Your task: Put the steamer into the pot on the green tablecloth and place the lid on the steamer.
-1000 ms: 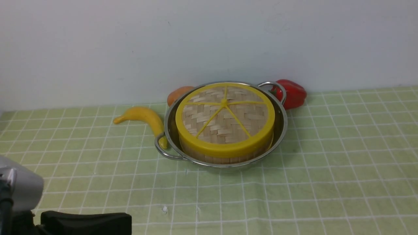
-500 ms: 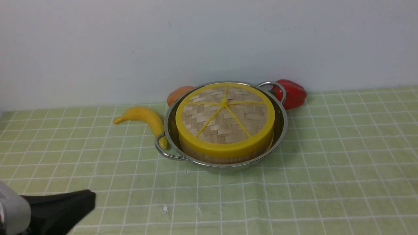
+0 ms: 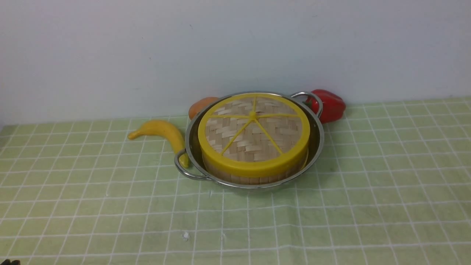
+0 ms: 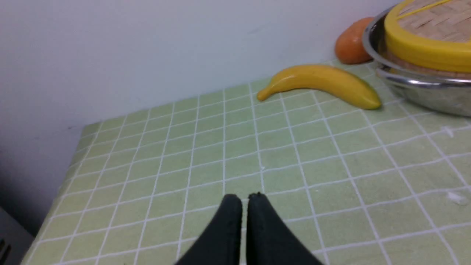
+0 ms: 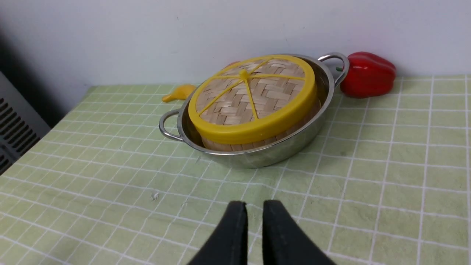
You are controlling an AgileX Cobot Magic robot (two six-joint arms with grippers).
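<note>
We are seeing a glossy steel pot (image 3: 318, 141), a woven bamboo lid (image 3: 253, 132) with a smooth yellow rim, and matt green tablecloth (image 3: 368, 206).

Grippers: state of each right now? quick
Left gripper: empty, fingertips almost touching, above the green tablecloth.
Right gripper: empty, jaws slightly apart, well short of the pot.

A staged test bench, not a real kitchen: green tablecloth (image 3: 368, 206) against a bare white wall (image 3: 147, 55) (plastic-looking banana (image 3: 162, 132), pepper (image 3: 329, 105)).
</note>
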